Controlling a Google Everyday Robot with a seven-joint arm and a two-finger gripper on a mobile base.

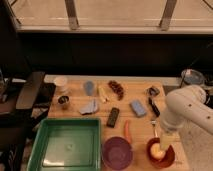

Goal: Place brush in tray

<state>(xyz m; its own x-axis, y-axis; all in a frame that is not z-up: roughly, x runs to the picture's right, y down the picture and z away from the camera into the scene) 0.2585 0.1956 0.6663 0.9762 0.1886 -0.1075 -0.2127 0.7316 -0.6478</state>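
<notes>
Hanging jaws nr bowl (170, 159); brush (154, 107) apart.

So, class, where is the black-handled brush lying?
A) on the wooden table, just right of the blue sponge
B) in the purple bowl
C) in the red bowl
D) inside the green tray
A: the brush lies on the wooden table just right of the blue sponge, far from the tray, while the gripper hangs over the red bowl at lower right.

Tray (65, 131) glossy plastic, table (135, 90) wood (jaws over bowl (150, 155)).
</notes>
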